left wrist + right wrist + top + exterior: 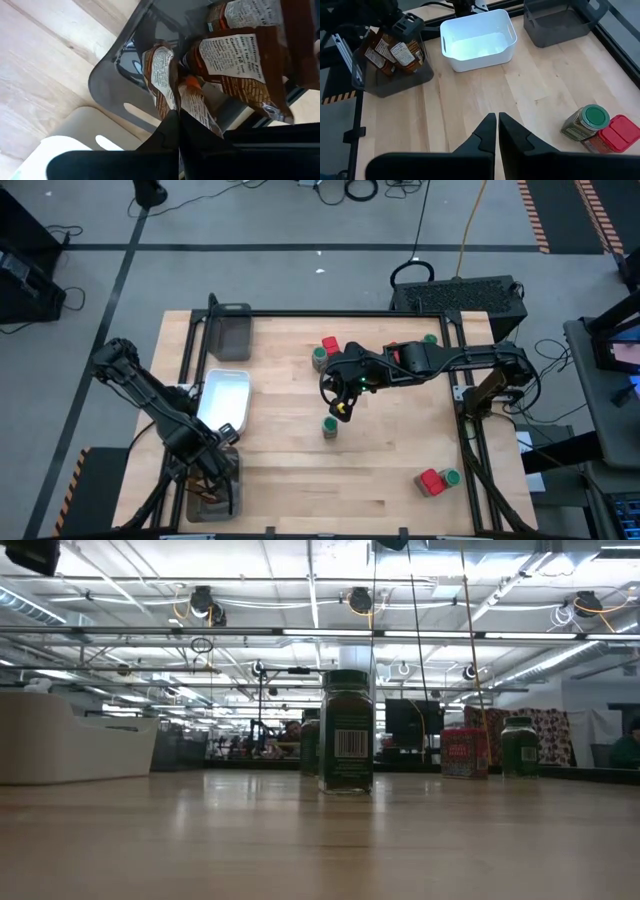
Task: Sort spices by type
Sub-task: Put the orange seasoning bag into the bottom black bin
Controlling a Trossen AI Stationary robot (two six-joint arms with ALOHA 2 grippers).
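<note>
Several brown-orange sachets (pixel 240 55) stand in the grey plastic tray (pixel 213 485) at the table's near left corner. My left gripper (pixel 178 116) hangs over that tray, pointing down, shut on one sachet (pixel 197 107). My right gripper (pixel 497 120) hovers shut and empty over the table's middle (pixel 340 408), above a green-lidded jar (pixel 330 426). A second jar (pixel 585 122) and a red box (pixel 615 134) stand together farther back. A red box (pixel 430 481) and a jar (pixel 451 477) stand at the near right. My left gripper pinches the upper end of one sachet (pixel 191 100) between its two fingers, coming from above and pointing down. The sachet hangs below the fingertips inside the tray, next to the other sachets; whether its lower end rests on the tray floor is hidden.
A white dish (pixel 225 395) stands just beyond the sachet tray. An empty grey tray (pixel 232 332) stands at the far left. One more jar (pixel 430 338) stands near the far right edge. Bare wood lies between the dish and the middle jar.
</note>
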